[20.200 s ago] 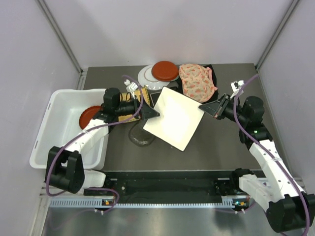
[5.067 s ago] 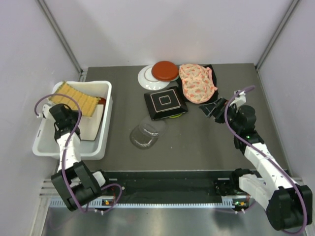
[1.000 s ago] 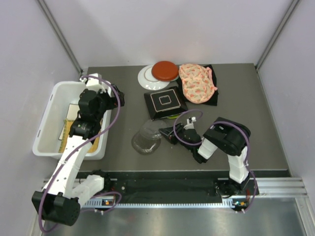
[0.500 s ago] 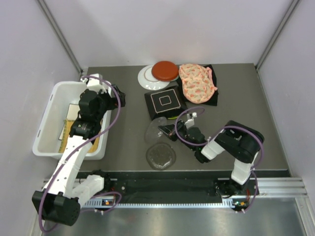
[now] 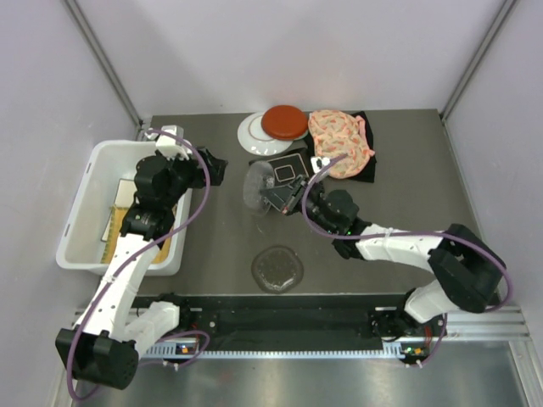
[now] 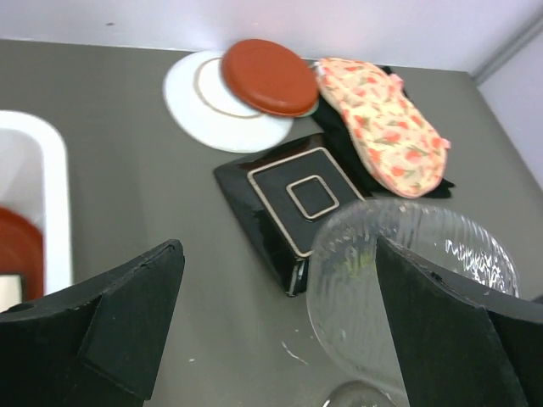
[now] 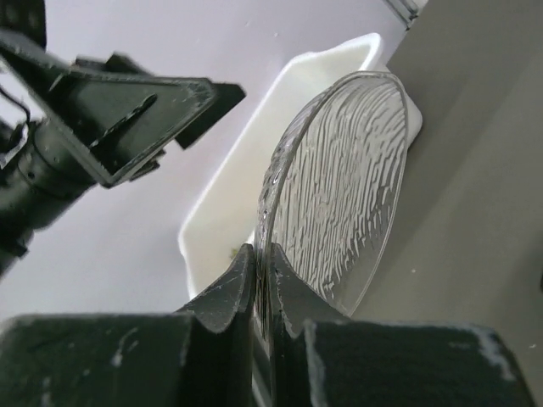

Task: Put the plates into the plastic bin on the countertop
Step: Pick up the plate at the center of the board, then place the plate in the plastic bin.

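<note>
Swung forward and up since half a second ago, taking the clear glass plate (image 5: 257,185) off the surface (image 5: 407,216) and leaving a second clear plate (image 5: 277,267) flat behind, nearer the arm bases.

Top view: shows the right jaws pinched fully shut on the rim of the clear glass plate, which is carried on edge rather than flat. Shows the left jaws spread to their widest, gripping nothing, hanging just past the right rim of the plastic bin (image 5: 109,149). Puts the plate a short way ahead of the left jaws, not touching. Puts the bin well off to the left of the right jaws, close beside the left ones.

Left wrist view: looks out between two wide-set fingers (image 6: 127,314) with nothing in the gap. Finds the plate (image 6: 407,280) ahead and to the right, overlapping the right finger, not yet between the two. Beyond it, a black square plate (image 6: 297,199).

Right wrist view: shows both fingers (image 7: 216,297) clamped on the lower rim, the plate (image 7: 339,195) standing straight out from them toward the bin (image 7: 237,195). Probably turns on bringing that free upper rim in line with the open left gap, or carrying it leftward over the bin.
</note>
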`<action>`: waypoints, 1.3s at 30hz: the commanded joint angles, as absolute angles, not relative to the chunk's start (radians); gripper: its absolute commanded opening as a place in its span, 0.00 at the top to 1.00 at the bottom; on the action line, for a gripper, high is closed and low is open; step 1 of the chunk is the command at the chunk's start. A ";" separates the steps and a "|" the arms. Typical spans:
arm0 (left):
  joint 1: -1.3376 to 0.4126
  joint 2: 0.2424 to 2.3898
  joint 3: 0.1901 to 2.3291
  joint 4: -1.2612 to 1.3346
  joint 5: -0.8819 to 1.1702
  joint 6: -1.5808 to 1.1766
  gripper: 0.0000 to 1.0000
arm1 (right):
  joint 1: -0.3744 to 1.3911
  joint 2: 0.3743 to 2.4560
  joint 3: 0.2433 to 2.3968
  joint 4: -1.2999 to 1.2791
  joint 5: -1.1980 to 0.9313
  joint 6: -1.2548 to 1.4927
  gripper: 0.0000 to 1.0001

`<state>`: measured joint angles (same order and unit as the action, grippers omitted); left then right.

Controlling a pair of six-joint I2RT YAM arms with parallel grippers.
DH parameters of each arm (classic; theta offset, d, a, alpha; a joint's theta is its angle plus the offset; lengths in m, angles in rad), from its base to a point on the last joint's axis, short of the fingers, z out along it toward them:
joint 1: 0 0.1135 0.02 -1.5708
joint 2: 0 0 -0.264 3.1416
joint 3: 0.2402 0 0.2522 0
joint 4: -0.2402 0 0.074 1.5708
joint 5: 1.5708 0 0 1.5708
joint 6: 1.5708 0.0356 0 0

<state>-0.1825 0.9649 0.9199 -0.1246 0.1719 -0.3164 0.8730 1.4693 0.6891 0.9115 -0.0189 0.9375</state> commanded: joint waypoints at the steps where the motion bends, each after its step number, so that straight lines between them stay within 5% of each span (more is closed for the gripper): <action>1: -0.184 0.947 0.914 -0.026 0.291 -0.333 0.01 | 0.833 1.373 0.804 0.615 -0.201 0.612 1.00; 6: -0.184 0.922 0.904 0.058 0.428 -0.344 0.01 | 0.746 1.264 0.845 0.451 -0.476 0.448 1.00; 15: -0.184 0.977 0.861 0.389 0.964 -0.551 0.01 | 0.719 1.117 1.025 0.003 -0.803 0.212 1.00; 27: -0.256 1.087 0.838 0.781 1.184 -0.857 0.01 | 0.716 1.127 1.094 -0.259 -0.914 0.086 1.00; 39: -0.413 1.083 0.966 0.180 1.304 -0.399 0.01 | 0.704 1.120 1.091 -0.210 -1.032 0.135 1.00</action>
<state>-0.3901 1.0889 0.9142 0.3275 1.2442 -0.5510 0.7162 1.1328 1.0496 -0.2619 -0.9524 0.1265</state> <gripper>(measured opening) 0.988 0.044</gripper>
